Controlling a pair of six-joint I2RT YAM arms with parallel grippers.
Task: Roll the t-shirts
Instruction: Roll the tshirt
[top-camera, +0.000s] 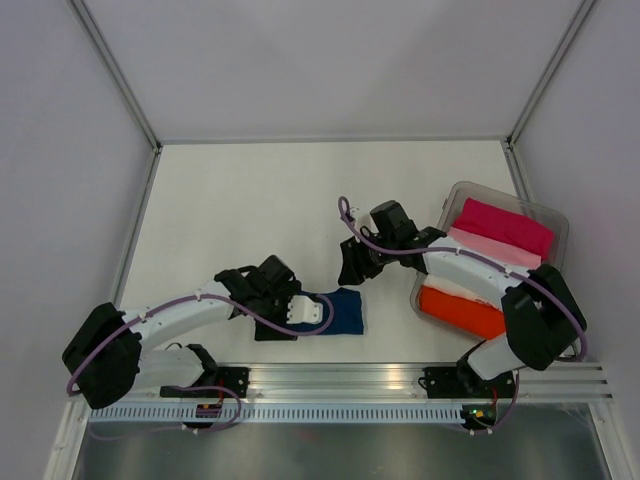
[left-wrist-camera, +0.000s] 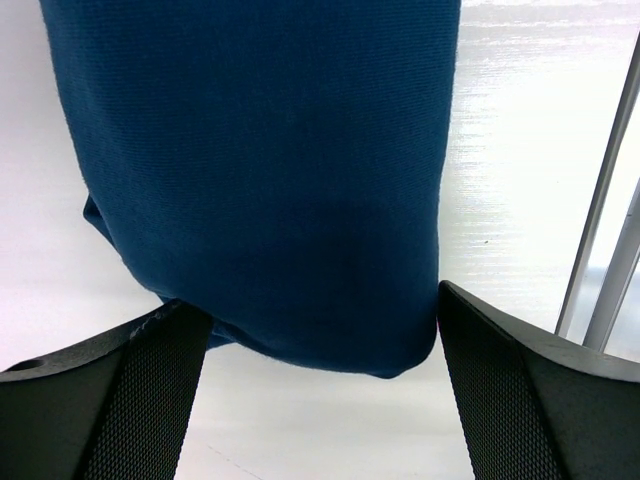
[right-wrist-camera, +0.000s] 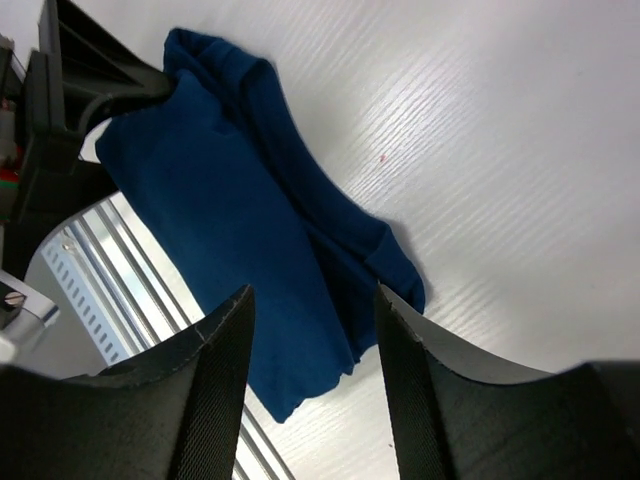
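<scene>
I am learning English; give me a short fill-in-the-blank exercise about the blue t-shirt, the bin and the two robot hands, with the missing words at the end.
The folded dark navy-blue cotton t-shirt lies on the white ____.
The left hand is open, its fingers on both sides of the ____ t-shirt.
The right hand is open and holds ____.
In the clear plastic bin, the folded t-shirt nearest the arm bases is ____.
Missing words: table; navy-blue; nothing; orange-red.
</scene>
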